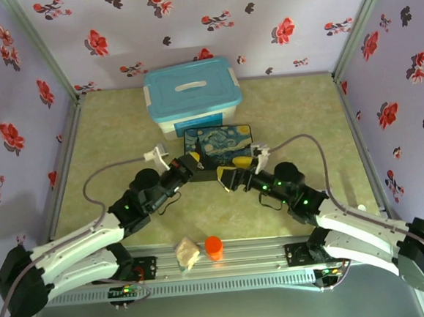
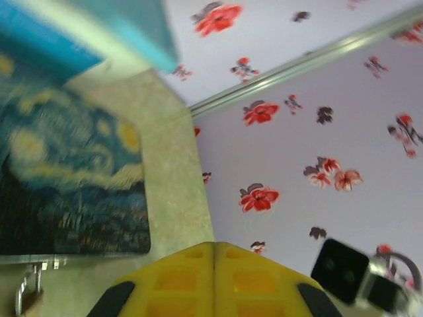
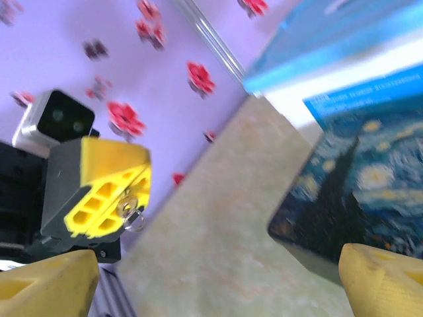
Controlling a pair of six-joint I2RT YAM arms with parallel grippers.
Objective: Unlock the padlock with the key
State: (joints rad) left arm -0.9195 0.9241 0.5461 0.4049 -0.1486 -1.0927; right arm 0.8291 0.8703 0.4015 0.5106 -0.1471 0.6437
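Left gripper (image 2: pixel 213 272) clamps the key (image 3: pixel 132 212) — padlock (image 2: pixel 28 300) hangs at the painted box's (image 2: pixel 73 191) front, nearest it; right gripper (image 1: pixel 232 176) spread apart

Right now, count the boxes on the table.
2. The teal-lidded plastic bin sits far back at centre; the starry-night box lies just in front of it. None seems hidden.

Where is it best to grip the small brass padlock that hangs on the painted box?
Probably its brass body, approached from the painted box's front: the small brass padlock hangs there by a thin silver shackle, so only the body is free.
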